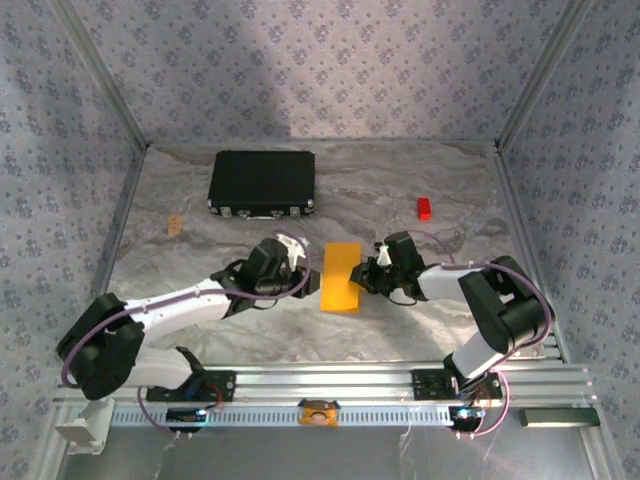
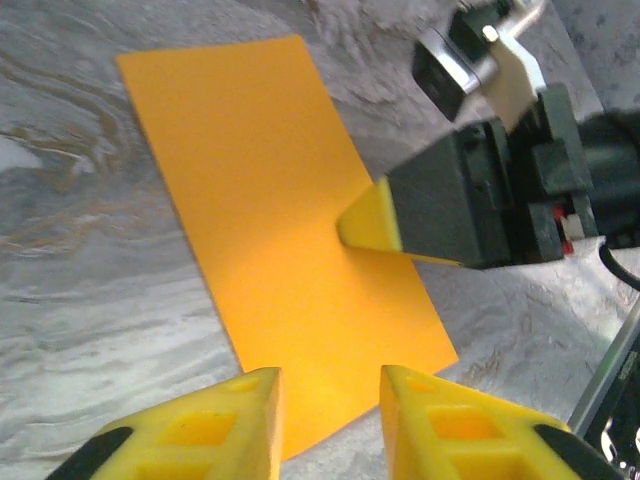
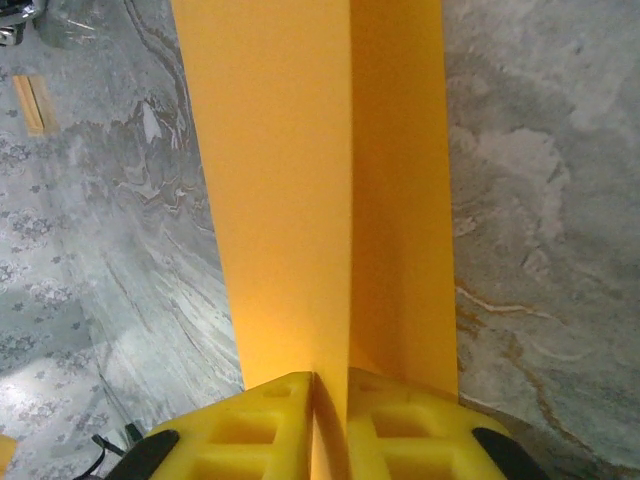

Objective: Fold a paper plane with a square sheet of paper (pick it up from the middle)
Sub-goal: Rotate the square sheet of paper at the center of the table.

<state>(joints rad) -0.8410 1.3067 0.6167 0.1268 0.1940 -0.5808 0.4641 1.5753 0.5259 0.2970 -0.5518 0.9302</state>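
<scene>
A: While you read from the left: your left gripper point(image 2: 330, 392) has its jaws parted and grips nothing. The sheet of paper point(image 2: 270, 220) lies flat on the table point(image 2: 80, 300), its near edge under the gap between them.
B: Where is the sheet overall?
A: Mid-table, doubled into a long rectangle, between your two grippers, well apart from the black case point(image 1: 262, 183).
B: Right side?
A: Your right gripper point(image 3: 318, 385) is part open around the sheet's right long edge; the paper runs straight out from between its fingers.
</scene>
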